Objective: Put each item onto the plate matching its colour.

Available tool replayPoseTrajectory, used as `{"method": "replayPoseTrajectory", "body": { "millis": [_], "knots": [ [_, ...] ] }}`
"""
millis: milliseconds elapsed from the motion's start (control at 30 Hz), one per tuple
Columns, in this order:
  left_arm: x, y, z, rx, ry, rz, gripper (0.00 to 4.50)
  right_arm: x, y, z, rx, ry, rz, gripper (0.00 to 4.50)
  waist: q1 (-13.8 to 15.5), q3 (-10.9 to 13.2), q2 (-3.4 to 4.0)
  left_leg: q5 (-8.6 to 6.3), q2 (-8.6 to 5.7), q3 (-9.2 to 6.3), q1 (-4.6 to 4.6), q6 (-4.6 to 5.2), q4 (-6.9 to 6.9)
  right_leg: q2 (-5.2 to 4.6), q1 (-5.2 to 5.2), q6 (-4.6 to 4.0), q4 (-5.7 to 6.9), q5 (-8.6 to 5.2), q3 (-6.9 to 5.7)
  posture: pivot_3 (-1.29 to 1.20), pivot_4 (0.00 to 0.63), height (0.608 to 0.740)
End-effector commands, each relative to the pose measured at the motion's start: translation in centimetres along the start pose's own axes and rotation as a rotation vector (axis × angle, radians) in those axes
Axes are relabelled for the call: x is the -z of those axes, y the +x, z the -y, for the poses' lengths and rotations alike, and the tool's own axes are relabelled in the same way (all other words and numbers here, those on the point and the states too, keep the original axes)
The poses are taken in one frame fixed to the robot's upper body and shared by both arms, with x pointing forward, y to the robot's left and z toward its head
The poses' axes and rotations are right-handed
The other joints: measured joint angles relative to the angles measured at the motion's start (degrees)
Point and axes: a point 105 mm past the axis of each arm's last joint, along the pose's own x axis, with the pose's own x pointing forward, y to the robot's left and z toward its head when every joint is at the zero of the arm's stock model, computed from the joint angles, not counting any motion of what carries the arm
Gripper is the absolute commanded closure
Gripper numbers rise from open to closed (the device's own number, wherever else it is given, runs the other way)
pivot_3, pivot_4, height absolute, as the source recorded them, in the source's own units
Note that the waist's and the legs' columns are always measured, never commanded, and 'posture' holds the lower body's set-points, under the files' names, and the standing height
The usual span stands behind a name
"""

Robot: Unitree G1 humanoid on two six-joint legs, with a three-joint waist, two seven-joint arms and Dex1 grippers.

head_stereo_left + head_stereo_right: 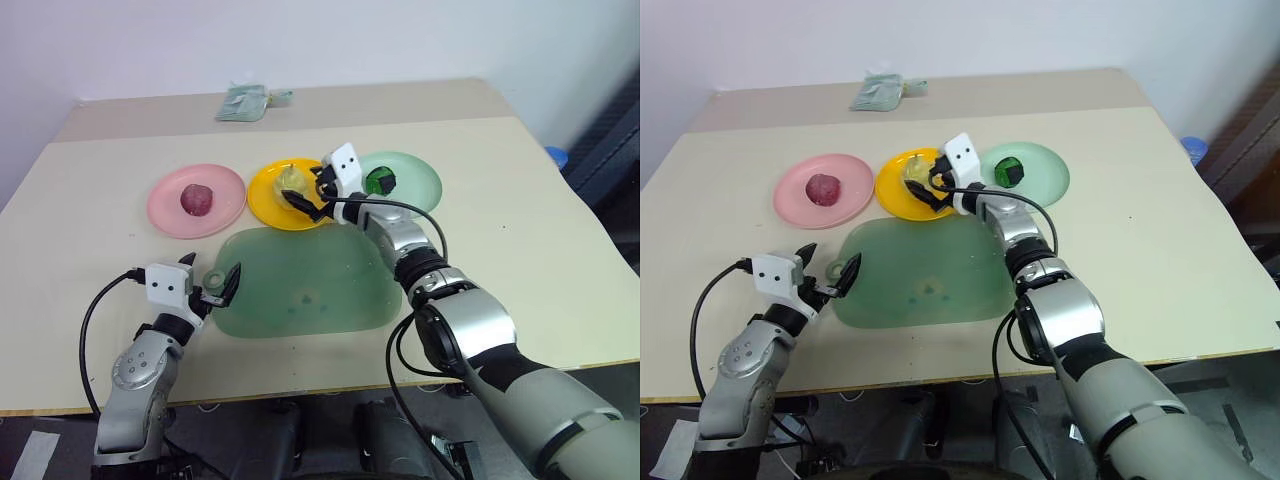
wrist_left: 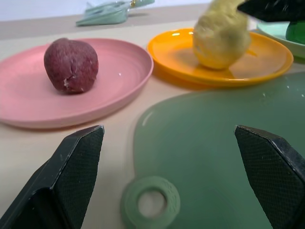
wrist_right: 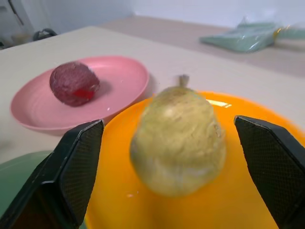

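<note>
A dark reddish-purple lump lies on the pink plate. A pale yellow bumpy fruit with a tip stands on the bright yellow plate. My right gripper hangs open over that plate, one finger on either side of the fruit and neither touching it. A green-and-black ball rests on the pale mint green plate. My left gripper is open and empty near the front left, pointing along the table at the plates.
A large translucent green mat lies in front of the plates, and its small pale ring sits just ahead of my left fingers. A crumpled greenish bag lies at the table's far edge.
</note>
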Motion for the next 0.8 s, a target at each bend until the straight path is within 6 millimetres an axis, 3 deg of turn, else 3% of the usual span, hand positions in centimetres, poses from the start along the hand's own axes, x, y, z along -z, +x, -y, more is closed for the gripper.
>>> {"method": "replayPoseTrajectory", "body": {
  "millis": [33, 200, 300, 467, 633, 800],
  "knots": [
    [-1.9, -0.4, -0.2, 0.025, 0.082, 0.076, 0.00, -3.3, -3.2, 1.2, -0.028, -0.056, 0.128, 0.04, 0.14, 0.00, -0.01, -0.04, -0.01, 0.00, 0.00, 0.07, 0.01, -0.01, 0.01, 0.00, -0.01, 0.00, 0.00, 0.00, 0.150, 0.740],
    [-2.4, -1.0, -0.4, 0.124, 0.121, 0.079, 0.00, -3.6, -10.9, 0.5, -0.028, -0.083, 0.082, 0.04, 0.17, 0.00, 0.02, -0.14, -0.04, -0.05, -0.02, 0.24, 0.01, -0.06, 0.02, 0.01, -0.03, -0.01, 0.01, 0.00, 0.150, 0.740],
    [-3.3, -1.2, -0.3, 0.203, 0.119, 0.083, 0.00, -2.6, -15.5, -0.9, -0.020, -0.069, -0.009, 0.04, 0.23, 0.00, 0.02, -0.16, 0.00, -0.06, -0.03, 0.27, -0.05, -0.06, 0.00, -0.03, -0.03, -0.04, 0.02, 0.00, 0.150, 0.740],
    [-4.5, -2.2, 0.0, 0.344, 0.132, 0.058, 0.00, -0.2, -22.1, -1.0, 0.151, -0.018, -0.151, 0.04, 0.26, -0.02, 0.00, -0.17, 0.05, -0.04, -0.01, 0.27, -0.02, -0.06, 0.06, -0.05, -0.04, -0.08, 0.00, 0.00, 0.150, 0.740],
    [-4.6, -3.3, 0.2, 0.434, 0.100, 0.013, 0.00, 1.2, -26.2, -0.4, 0.294, 0.009, -0.215, 0.04, 0.62, -0.02, 0.01, -0.17, 0.05, -0.01, 0.00, 0.27, 0.03, -0.07, 0.09, -0.05, -0.08, -0.08, 0.01, 0.00, 0.150, 0.740],
    [-4.5, -3.1, 0.6, 0.482, 0.086, -0.024, 0.00, 1.5, -26.7, 0.0, 0.350, 0.011, -0.214, 0.04, 1.22, -0.02, 0.01, -0.17, 0.08, 0.00, 0.02, 0.27, 0.06, -0.06, 0.13, -0.05, -0.08, -0.08, 0.01, 0.00, 0.150, 0.740]
  ]
}}
